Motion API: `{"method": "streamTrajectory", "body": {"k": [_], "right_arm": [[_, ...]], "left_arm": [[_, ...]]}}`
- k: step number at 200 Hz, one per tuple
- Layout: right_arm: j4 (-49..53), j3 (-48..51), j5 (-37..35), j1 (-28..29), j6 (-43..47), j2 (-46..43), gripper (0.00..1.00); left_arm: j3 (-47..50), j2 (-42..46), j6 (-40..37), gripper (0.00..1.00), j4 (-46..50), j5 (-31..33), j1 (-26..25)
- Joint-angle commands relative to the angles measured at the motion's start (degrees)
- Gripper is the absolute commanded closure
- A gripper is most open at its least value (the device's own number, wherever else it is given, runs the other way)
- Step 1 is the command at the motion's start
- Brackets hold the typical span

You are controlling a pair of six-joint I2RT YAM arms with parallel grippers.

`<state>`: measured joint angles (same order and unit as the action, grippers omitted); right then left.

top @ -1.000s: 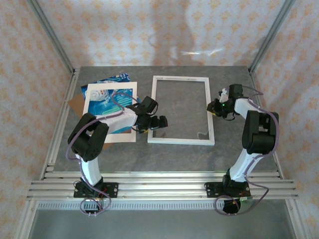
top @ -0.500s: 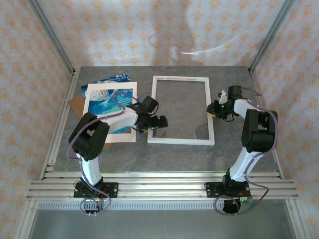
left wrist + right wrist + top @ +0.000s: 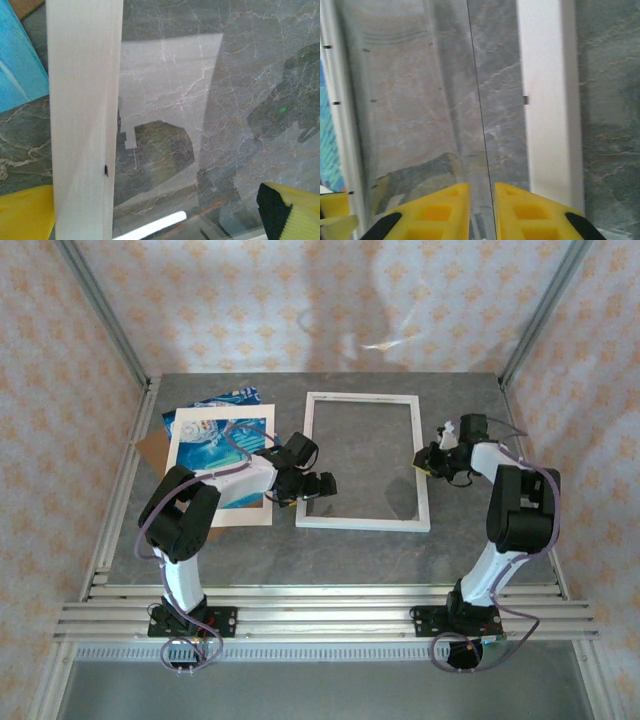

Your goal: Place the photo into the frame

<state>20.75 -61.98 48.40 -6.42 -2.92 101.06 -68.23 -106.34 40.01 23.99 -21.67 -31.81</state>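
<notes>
The white frame (image 3: 365, 520) lies flat mid-table. The blue-teal photo (image 3: 215, 403) lies left of it under a cream mat (image 3: 222, 510), showing through the mat's window and past its far edge. My left gripper (image 3: 318, 487) hovers wide open at the frame's near-left corner, its yellow fingers (image 3: 292, 212) far apart beside the moulding (image 3: 85, 120). My right gripper (image 3: 431, 462) is at the frame's right moulding (image 3: 547, 100). Its jaws (image 3: 481, 186) stand a narrow gap apart, with the thin edge of a clear pane (image 3: 477, 100) running into that gap.
A brown backing board (image 3: 148, 448) pokes out from under the mat at the left. Metal rails (image 3: 320, 615) run along the near edge, and patterned walls close off the other three sides of the table. Open table lies right of the frame.
My right gripper has shifted slightly left and nearer along the frame's right moulding. The left arm has not moved.
</notes>
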Motion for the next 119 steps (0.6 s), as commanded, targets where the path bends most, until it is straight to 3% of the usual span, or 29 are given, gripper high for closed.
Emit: {"method": "streamTrajectory", "body": {"k": [1, 93, 119], "right_arm": [[2.1, -0.1, 5.3, 0.7, 0.4, -2.5, 0.80], [4.4, -2.9, 6.3, 0.9, 1.2, 2.2, 0.80], [4.5, -3.1, 3.7, 1.2, 0.4, 1.9, 0.91]], "left_arm": [[-1.6, -1.3, -0.7, 0.00, -0.4, 0.1, 0.1], [-1.3, 0.1, -0.7, 0.00, -0.5, 0.4, 0.0], [-1.6, 1.4, -1.3, 0.00, 0.1, 0.9, 0.0]]}}
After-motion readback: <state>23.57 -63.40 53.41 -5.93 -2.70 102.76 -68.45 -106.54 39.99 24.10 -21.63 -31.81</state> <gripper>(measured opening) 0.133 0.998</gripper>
